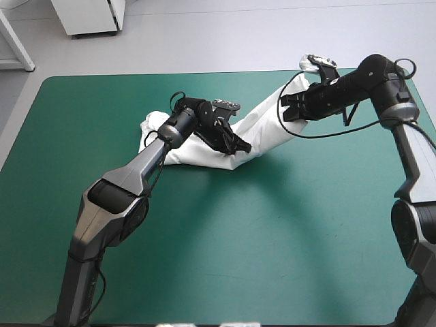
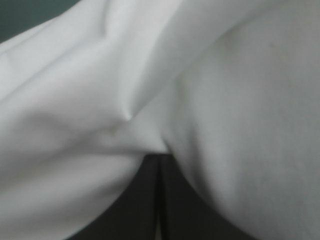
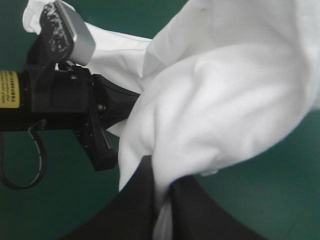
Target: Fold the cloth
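T-shirt point(image 1: 262, 119) is strung out across the upper middle of the high view. Its low end is bunched on the table point(image 1: 204, 259) just left of centre, and the other end is lifted toward the upper right. Left gripper point(image 1: 240, 146) is closed at the low part, right gripper point(image 1: 291, 109) is pinched tight on the raised end. The right wrist view shows white cloth squeezed between the black fingers point(image 3: 137, 202).

Yellow label point(image 3: 9, 89) on left arm point(image 3: 60, 102), unreadable
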Motion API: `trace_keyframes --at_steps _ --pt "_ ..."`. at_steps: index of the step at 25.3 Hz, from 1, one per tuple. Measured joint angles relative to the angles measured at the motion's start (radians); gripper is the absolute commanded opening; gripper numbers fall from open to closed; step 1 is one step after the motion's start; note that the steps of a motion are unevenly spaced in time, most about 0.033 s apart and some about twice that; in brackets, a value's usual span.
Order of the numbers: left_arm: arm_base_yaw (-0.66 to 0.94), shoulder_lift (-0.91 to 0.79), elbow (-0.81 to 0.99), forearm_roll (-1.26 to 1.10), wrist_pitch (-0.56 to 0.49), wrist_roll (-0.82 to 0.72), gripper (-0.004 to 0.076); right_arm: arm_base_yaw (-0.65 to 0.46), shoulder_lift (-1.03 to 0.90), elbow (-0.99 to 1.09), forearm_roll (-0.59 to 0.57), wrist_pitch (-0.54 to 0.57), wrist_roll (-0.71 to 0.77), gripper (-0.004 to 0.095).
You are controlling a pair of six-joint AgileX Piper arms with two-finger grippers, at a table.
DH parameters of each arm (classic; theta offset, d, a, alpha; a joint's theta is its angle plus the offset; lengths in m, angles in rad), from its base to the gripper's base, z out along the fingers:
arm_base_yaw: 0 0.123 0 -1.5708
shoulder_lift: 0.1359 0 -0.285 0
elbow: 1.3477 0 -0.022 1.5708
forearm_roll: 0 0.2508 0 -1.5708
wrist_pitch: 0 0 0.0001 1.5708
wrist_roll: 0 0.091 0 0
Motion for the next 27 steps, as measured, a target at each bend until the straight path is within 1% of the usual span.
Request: trace_keyframes --at_steps 2,4,6,7,8,9,12,18,21,25,27 --pt "0.0 0.0 0.0 -0.007 0.003 0.0 -0.0009 0.023 0.0 -0.01 0.001 0.001 -0.001 -0.0014" --pt "0.002 -0.001 0.0 -0.023 0.031 0.0 -0.0009 0.037 0.0 -0.015 0.0 0.002 -0.001 -0.0013" --pt "0.014 -0.023 0.01 -0.013 0.093 0.0 -0.0009 0.041 0.0 -0.017 -0.006 0.004 -0.001 -0.0013" --pt "0.03 -0.063 0.033 0.022 0.132 -0.001 -0.0009 0.042 0.0 -0.017 -0.01 0.004 -0.001 -0.0013" --pt "0.041 -0.097 0.053 0.04 0.138 -0.004 -0.0009 0.042 0.0 -0.017 -0.011 0.004 -0.001 -0.0013" --pt "0.069 -0.176 0.105 0.066 0.138 -0.006 -0.0009 0.043 0.0 -0.018 -0.014 -0.002 -0.001 -0.0013" --pt "0.124 -0.336 0.211 0.091 0.135 -0.002 -0.0009 0.053 0.0 -0.018 -0.019 -0.021 -0.005 -0.0013" --pt "0.252 -0.596 0.513 0.138 0.137 0.006 -0.0009 0.124 0.0 -0.018 -0.021 -0.08 -0.025 -0.0013" --pt "0.297 -0.711 0.654 0.143 0.136 0.009 -0.0009 0.174 0.0 -0.018 -0.023 -0.134 -0.03 -0.0013" --pt "0.316 -0.838 0.75 0.18 0.151 0.009 -0.0009 0.248 0.011 -0.02 -0.022 -0.229 -0.03 -0.0013" --pt "0.316 -0.893 0.782 0.217 0.163 -0.007 -0.0009 0.28 0.026 -0.025 -0.022 -0.257 -0.03 -0.0013"
